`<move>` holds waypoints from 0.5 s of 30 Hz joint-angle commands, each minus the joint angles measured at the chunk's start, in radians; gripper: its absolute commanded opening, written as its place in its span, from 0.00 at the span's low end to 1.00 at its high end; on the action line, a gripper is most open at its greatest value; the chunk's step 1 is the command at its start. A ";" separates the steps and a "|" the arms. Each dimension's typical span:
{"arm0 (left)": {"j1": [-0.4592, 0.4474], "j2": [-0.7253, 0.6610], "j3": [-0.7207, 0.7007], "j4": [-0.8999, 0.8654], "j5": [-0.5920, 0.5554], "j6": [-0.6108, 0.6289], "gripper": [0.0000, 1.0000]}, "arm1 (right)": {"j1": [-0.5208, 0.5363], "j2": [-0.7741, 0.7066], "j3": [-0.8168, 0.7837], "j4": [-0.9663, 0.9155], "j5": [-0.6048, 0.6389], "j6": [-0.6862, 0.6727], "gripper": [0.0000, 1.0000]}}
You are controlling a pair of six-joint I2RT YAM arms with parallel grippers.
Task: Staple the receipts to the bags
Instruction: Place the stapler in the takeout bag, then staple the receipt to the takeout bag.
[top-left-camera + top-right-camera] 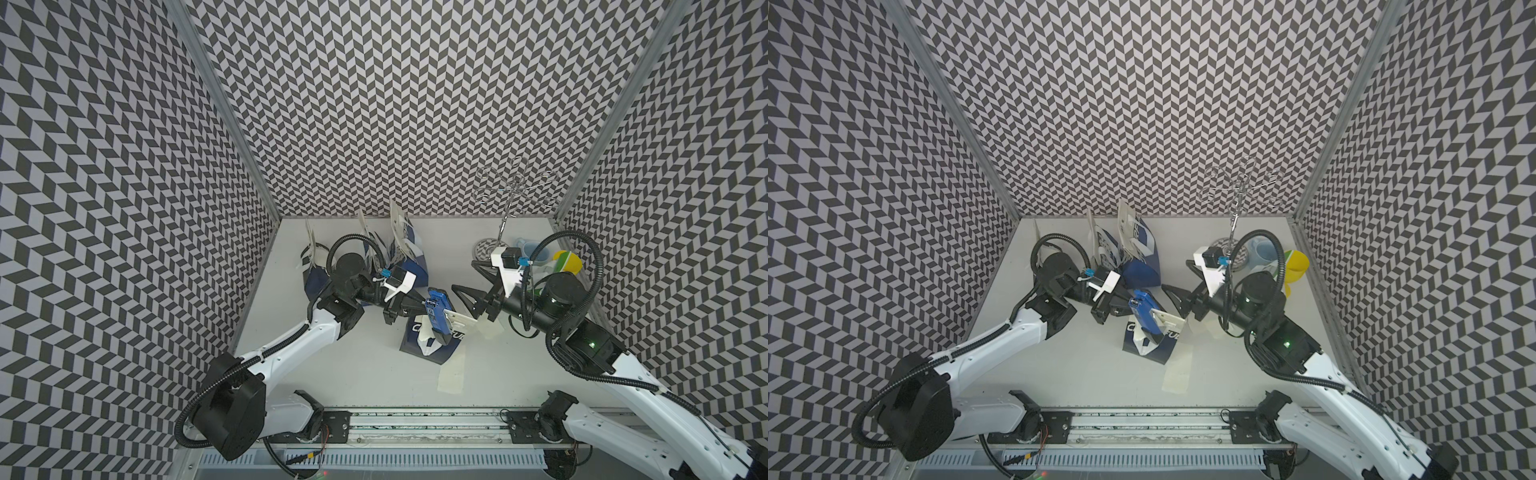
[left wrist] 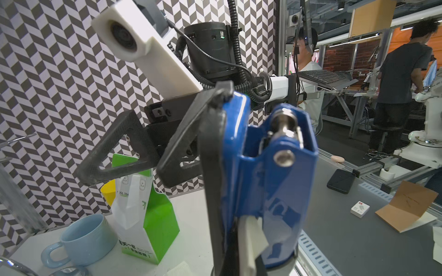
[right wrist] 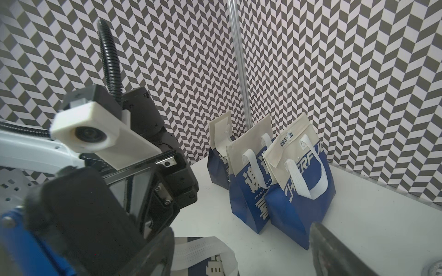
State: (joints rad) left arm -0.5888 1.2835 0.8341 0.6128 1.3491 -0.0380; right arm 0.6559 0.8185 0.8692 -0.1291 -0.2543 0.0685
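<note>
over lying bag (image 1: 411,343), left gripper (image 1: 424,311) clamps stapler (image 1: 439,322)

**Centre.** The stapler (image 1: 437,316) sits in the left gripper (image 1: 426,311), over the lying bag (image 1: 409,343). That bag rests flat on the table (image 1: 332,374) directly beneath it. Stapler and bag touch.

**In front.** One receipt (image 1: 451,374) lies on the table at that bag's front edge.

**Right.** A second receipt (image 1: 490,326) lies on the table under the right gripper (image 1: 463,275). That gripper stands just beside the stapler, apart from it.

**Behind and left.** Three standing bags (image 3: 248,198) form a row near the rear wall, with a slip over the upper face of each.

**Behind and far right.** A rack (image 1: 505,216), a mug (image 2: 83,241), a cup (image 2: 107,191) and the fifth bag (image 2: 153,215) are clustered. The cup is behind that bag and the mug is beside it.
</note>
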 commanded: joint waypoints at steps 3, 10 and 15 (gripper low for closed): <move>-0.005 -0.034 0.037 0.055 0.016 0.015 0.00 | -0.007 -0.018 0.059 -0.047 0.010 -0.081 0.88; -0.005 -0.028 0.039 -0.009 0.004 0.057 0.00 | -0.005 -0.080 0.134 -0.211 -0.145 -0.263 0.97; -0.005 -0.013 0.037 -0.028 0.002 0.061 0.00 | -0.006 -0.078 0.152 -0.293 -0.269 -0.291 0.99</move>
State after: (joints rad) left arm -0.5888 1.2804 0.8341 0.5694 1.3556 0.0093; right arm 0.6556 0.7326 1.0088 -0.3706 -0.4210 -0.1635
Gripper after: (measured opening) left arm 0.062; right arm 0.993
